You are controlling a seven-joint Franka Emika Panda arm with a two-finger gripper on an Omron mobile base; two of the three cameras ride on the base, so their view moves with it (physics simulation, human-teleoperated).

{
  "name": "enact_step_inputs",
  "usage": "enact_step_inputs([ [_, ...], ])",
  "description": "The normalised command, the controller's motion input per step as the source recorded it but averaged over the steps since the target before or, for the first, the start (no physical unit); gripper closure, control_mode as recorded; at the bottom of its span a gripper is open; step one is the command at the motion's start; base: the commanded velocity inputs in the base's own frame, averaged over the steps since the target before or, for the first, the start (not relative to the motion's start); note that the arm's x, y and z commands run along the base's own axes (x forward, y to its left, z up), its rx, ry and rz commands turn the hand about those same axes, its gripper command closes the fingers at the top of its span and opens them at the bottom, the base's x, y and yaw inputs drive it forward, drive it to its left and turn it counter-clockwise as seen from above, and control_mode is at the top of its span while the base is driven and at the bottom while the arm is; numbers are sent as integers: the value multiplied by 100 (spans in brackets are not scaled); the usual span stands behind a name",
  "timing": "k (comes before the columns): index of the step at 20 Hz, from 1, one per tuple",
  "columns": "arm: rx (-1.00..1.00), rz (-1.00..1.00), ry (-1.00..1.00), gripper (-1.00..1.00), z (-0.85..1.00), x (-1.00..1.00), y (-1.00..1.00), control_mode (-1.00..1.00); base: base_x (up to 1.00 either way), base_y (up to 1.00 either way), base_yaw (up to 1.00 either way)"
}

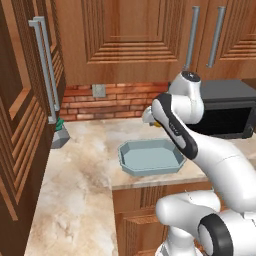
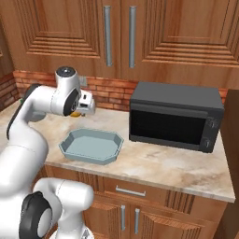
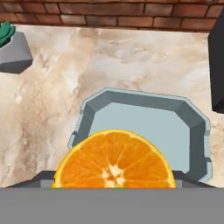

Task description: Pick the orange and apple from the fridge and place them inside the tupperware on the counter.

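Your white two-finger gripper (image 2: 86,105) hangs above the beige marbled stone counter (image 1: 75,200), closed on the bright orange round fruit (image 3: 114,159), which in the hand view shows a cut face of pale segments between the finger tips; in the base views only a sliver of orange (image 2: 76,113) peeks out beside the hand. Below and just ahead of it sits the shallow pale blue-grey rectangular tupperware (image 1: 131,170) with cut corners and a flared rim, its floor bare in all three views. You are, by the look of it, partway through the first of two deliveries: the orange is out of the fridge and carried over the container's near side, but not yet set down inside. The apple is not in the tupperware, so that fetch and drop is left to do. The black microwave (image 2: 175,116) stands on the counter just to the right of the container, and a grey plant pot (image 1: 60,137) with green leaves sits in the corner by the red brick backsplash (image 1: 120,100). No brand, label or readable writing appears on the microwave, the container or the brown wooden cabinets (image 2: 116,32).
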Motion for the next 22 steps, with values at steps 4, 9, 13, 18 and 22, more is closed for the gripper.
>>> enact_step_inputs([
  [4,0,0,22,100,-74,49,0,-100,0,0,0],
  [9,0,0,16,100,-77,39,2,-100,0,0,0],
  [13,-3,0,5,100,-70,20,6,-100,0,0,0],
  [18,-4,0,0,100,-63,8,7,-100,0,0,0],
  [22,-3,0,0,100,-52,8,3,-100,0,0,0],
])
